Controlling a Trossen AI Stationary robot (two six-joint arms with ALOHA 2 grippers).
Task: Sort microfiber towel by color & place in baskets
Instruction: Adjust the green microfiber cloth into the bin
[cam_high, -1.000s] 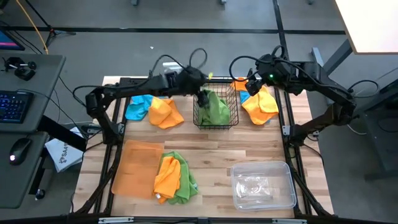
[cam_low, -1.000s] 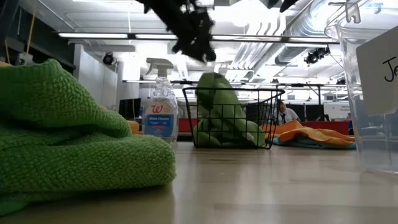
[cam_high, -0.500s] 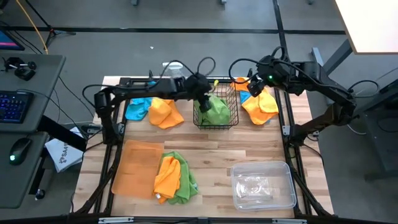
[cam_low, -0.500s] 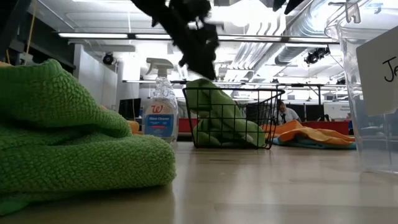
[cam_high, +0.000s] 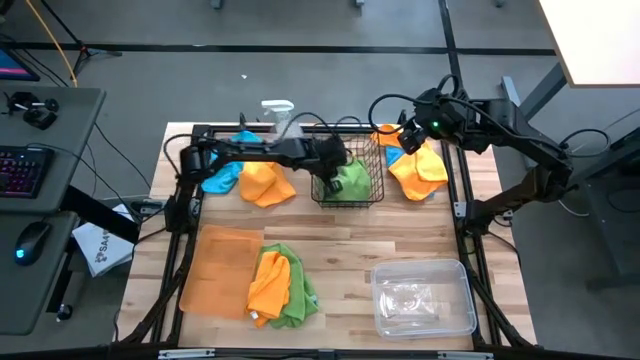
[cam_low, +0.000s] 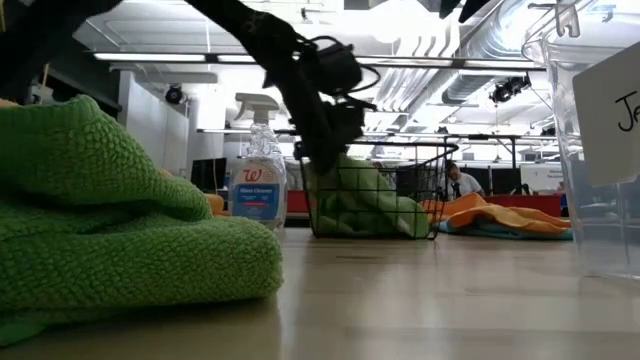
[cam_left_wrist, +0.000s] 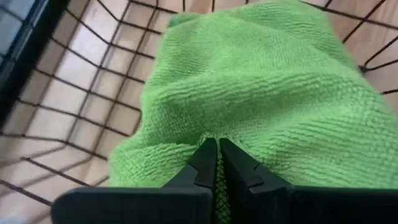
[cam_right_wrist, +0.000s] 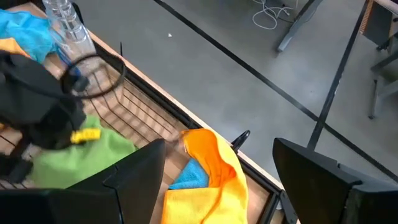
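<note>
The left arm stretches across the far side of the desk, its hand (cam_high: 333, 172) tilted downward with the fingers (cam_left_wrist: 208, 163) pressed nearly together on a fold of cloth. The right arm reaches in from the right edge, bent at the elbow; its hand (cam_high: 403, 139) hangs raised with fingers (cam_right_wrist: 134, 171) spread wide.

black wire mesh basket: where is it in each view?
High view: black wire mesh basket at the table's back centre.
Low view: mid-picture, right of the clear spray bottle.
Left wrist view: its wires ring the lime green microfiber towel.
Right wrist view: at left, beside the towel.
Shared landmark: the green towel inside, gripped by the left pincer.
</note>
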